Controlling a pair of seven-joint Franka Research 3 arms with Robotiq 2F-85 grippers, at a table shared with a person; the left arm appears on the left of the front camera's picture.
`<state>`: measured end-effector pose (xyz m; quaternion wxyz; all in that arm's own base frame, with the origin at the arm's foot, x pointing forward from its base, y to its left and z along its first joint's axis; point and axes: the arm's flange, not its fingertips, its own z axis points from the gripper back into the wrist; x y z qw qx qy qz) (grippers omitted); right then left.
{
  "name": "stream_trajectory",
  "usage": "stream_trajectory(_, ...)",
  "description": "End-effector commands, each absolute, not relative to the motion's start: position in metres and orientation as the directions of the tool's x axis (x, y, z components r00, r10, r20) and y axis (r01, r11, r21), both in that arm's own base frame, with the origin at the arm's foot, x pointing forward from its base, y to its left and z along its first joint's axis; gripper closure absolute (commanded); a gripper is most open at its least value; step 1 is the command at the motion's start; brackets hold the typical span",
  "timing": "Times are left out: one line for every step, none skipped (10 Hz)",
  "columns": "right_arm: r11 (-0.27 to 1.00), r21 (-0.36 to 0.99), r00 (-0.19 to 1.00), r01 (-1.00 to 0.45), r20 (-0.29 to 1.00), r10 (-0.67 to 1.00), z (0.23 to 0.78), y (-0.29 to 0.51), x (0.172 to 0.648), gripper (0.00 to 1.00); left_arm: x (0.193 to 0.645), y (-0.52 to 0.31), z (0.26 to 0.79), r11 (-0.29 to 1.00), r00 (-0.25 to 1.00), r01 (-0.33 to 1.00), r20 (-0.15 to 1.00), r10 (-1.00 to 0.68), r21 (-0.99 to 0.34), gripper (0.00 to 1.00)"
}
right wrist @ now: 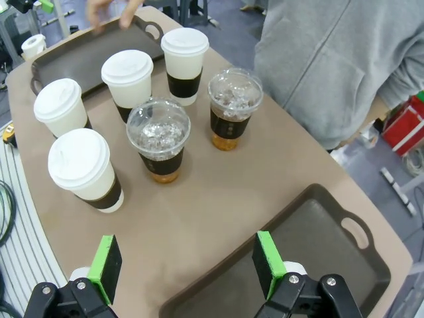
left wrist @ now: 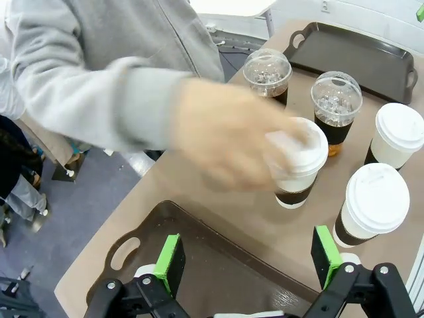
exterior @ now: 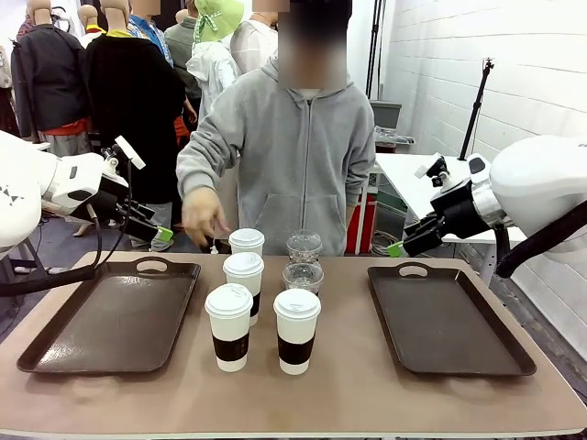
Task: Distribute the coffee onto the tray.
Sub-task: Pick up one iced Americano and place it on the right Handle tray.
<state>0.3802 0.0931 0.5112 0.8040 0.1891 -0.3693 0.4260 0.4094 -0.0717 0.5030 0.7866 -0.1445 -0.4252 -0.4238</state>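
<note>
- Brown left tray (exterior: 110, 321) and right tray (exterior: 449, 321) are laid flat at opposite ends of the table (exterior: 348, 390), each with its handle at the far side.
- Four paper cups (exterior: 228, 325), white-lidded and dark-sleeved, are stood upright on the table between the trays, clustered close together.
- Two clear cups (exterior: 303, 275), dome-lidded and holding amber drink, are set one behind the other, just beside the two rear paper cups on the robot's right.
- A person's hand (exterior: 204, 215) is held low near the rearmost paper cup. In the left wrist view it is blurred across that cup's lid, so contact cannot be told.
- The left gripper (left wrist: 247, 258) is held above the far end of the left tray. Its jaws are spread wide, and nothing is caught between the green pads (left wrist: 169, 262).
- The right gripper (right wrist: 187, 264) is held above the table by the far end of the right tray. Its jaws are likewise spread wide, and nothing is grasped.
</note>
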Motion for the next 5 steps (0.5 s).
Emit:
stream_trajectory(0.553, -0.002, 0.357, -0.833, 0.761, 0.542, 0.5085, 0.0933, 0.3827, 0.00, 0.4093, -0.0700, 0.5032, 0.598, 0.280, 0.791, 0.794, -0.540, 0.128, 0.00)
stream_trajectory(0.553, -0.002, 0.357, -0.833, 0.761, 0.542, 0.5085, 0.0933, 0.3827, 0.00, 0.4093, -0.0700, 0.5032, 0.598, 0.280, 0.791, 0.794, -0.540, 0.128, 0.00)
stream_trajectory(0.553, -0.002, 0.357, -0.833, 0.761, 0.542, 0.5085, 0.0933, 0.3827, 0.00, 0.4093, -0.0700, 0.5032, 0.598, 0.280, 0.791, 0.794, -0.540, 0.128, 0.00)
stream_trajectory(0.553, -0.002, 0.357, -0.833, 0.761, 0.542, 0.5085, 0.0933, 0.3827, 0.00, 0.4093, -0.0700, 0.5032, 0.598, 0.280, 0.791, 0.794, -0.540, 0.128, 0.00)
stream_trajectory(0.553, -0.002, 0.357, -0.833, 0.761, 0.542, 0.5085, 0.0933, 0.3827, 0.00, 0.4093, -0.0700, 0.5032, 0.598, 0.280, 0.791, 0.794, -0.540, 0.128, 0.00)
